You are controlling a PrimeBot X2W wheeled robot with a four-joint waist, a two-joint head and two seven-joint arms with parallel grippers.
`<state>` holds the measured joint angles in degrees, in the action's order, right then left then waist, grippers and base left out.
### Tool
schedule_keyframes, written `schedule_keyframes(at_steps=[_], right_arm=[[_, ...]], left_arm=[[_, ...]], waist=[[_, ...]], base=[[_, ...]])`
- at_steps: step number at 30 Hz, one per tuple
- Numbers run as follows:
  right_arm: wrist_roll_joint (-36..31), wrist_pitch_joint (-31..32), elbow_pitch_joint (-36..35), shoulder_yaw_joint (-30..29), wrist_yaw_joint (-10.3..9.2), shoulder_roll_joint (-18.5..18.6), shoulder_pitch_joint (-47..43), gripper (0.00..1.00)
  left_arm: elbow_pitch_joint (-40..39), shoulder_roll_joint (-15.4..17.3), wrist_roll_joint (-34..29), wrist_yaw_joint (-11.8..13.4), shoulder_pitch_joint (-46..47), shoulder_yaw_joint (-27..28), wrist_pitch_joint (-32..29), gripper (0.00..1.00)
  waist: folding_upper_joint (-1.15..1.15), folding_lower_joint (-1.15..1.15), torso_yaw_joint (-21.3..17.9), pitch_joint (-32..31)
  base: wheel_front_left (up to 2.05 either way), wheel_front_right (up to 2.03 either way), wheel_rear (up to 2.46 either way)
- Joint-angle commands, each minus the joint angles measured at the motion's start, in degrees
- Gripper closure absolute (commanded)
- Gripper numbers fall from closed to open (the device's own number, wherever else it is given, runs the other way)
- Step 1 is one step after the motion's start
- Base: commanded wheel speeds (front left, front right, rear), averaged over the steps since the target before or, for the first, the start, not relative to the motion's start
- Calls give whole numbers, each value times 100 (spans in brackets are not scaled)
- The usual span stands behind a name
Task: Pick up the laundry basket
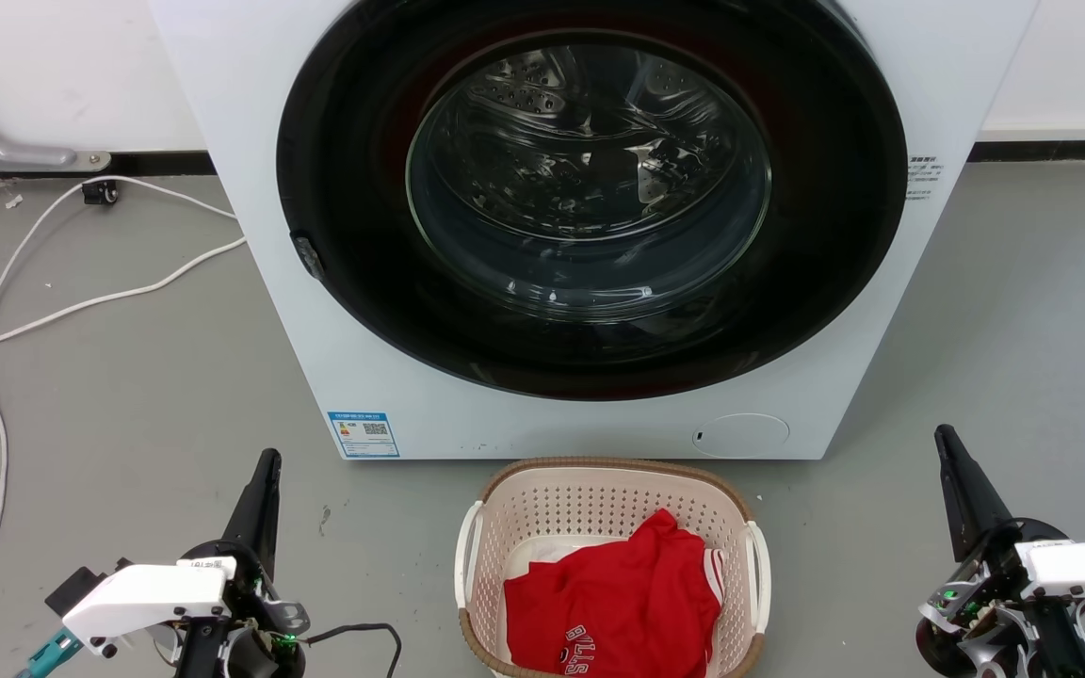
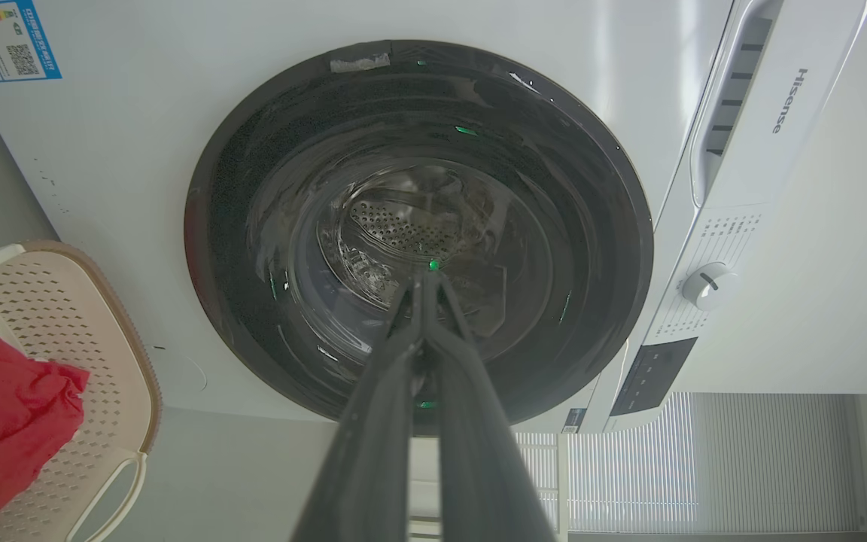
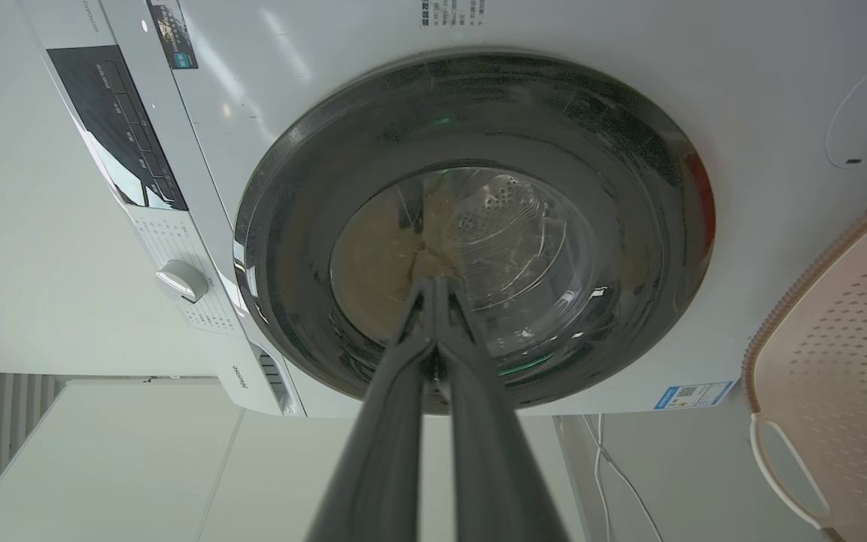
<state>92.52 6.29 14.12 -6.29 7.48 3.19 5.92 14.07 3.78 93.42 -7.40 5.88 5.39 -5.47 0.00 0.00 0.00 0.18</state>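
Observation:
The laundry basket [image 1: 590, 504] is cream-beige with perforated walls, a brown rim and white side handles. It stands on the grey floor at the bottom centre of the head view, just in front of the washer, with a red garment [image 1: 618, 603] inside. Its edge also shows at the left of the left wrist view [image 2: 65, 331] and at the right of the right wrist view [image 3: 832, 354]. My left gripper [image 1: 267, 459] hovers left of the basket and my right gripper [image 1: 944, 433] right of it, each well apart from it. Both are shut on nothing, fingertips pressed together [image 2: 424, 277] [image 3: 433, 282].
A white front-loading washer [image 1: 269, 311] with a dark round door [image 1: 590, 188] rises directly behind the basket. White cables [image 1: 81, 306] trail over the floor at the left. Bare grey floor lies on either side of the basket.

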Motion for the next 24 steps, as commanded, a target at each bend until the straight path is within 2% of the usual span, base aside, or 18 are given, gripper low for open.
schedule_keyframes(at_steps=[1, 24], right_arm=[[-37, 10, 8, -10, 2, -22, 71, 100], [-29, 18, 8, -18, 2, -27, 72, 100]], left_arm=[[9, -4, -46, -17, 58, 15, -29, 100], [10, -26, -62, -16, 62, 48, -45, 100]], waist=[[0, 0, 0, 0], [0, 0, 0, 0]], base=[[0, 0, 0], [0, 0, 0]])
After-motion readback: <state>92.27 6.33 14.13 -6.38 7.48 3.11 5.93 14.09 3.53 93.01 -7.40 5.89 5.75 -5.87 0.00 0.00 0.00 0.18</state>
